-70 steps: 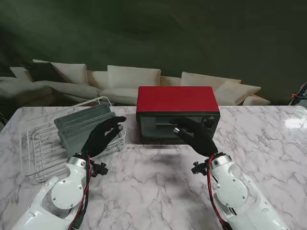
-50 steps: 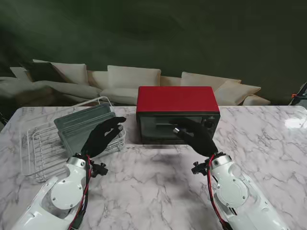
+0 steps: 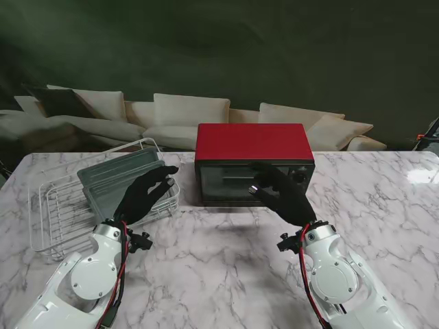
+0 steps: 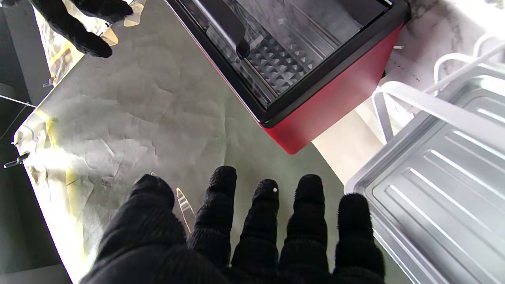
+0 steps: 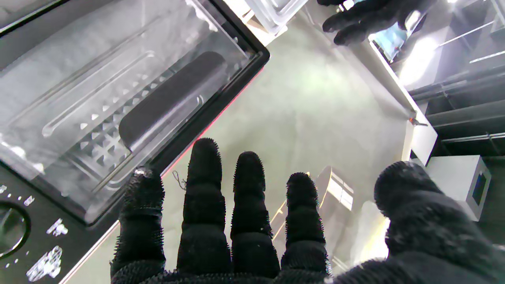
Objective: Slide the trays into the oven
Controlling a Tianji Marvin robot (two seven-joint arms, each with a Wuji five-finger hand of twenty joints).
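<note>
A red toaster oven (image 3: pixel 254 142) stands at the middle back of the marble table, its glass door (image 3: pixel 236 181) closed with a black handle (image 5: pixel 169 98). A metal baking tray (image 3: pixel 120 179) leans in a white wire rack (image 3: pixel 58 212) to the oven's left; the left wrist view shows its ribbed surface (image 4: pixel 446 177). My left hand (image 3: pixel 143 195) hovers open beside the tray, fingers spread, touching nothing. Just in front of the oven door, my right hand (image 3: pixel 280 193) is open with its fingers (image 5: pixel 205 189) near the handle, holding nothing.
The oven's control panel with knobs (image 5: pixel 12 227) is on its right side. Cushioned sofas (image 3: pixel 192 113) line the space behind the table. The marble table top (image 3: pixel 219 253) spreads between my two arms.
My right hand has shifted slightly to the right. The left hand has stayed still beside the tray.
</note>
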